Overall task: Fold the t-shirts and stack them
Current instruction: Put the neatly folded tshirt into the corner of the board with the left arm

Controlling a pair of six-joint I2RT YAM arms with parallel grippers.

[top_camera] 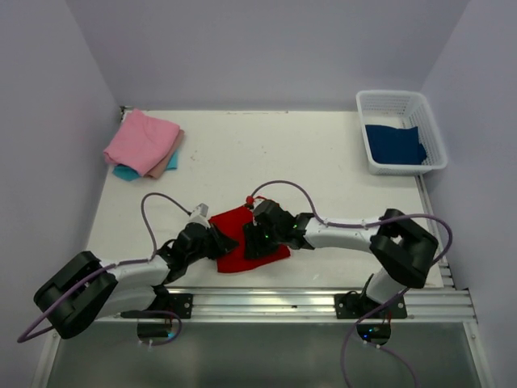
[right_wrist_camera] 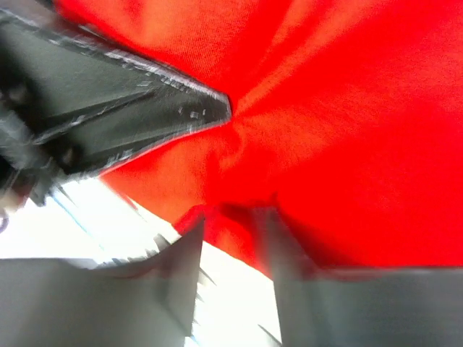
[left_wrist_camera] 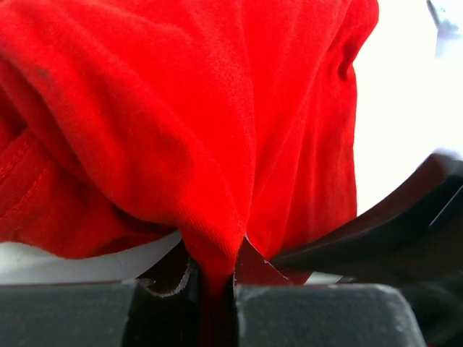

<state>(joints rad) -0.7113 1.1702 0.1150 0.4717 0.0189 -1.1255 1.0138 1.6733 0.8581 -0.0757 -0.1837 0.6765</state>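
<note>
left gripper (left_wrist_camera: 217,271) pinching red t-shirt (left_wrist_camera: 181,108) | right gripper (right_wrist_camera: 231,242) low beside it (blurred)

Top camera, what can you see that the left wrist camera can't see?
Only the top camera shows the pile of folded shirts in the far left corner, the white basket with a dark blue shirt inside, and the whole left arm and right arm. Only the left wrist camera shows, up close, the left gripper pinching a fold of cloth. Both show the red t-shirt and the white table.
</note>
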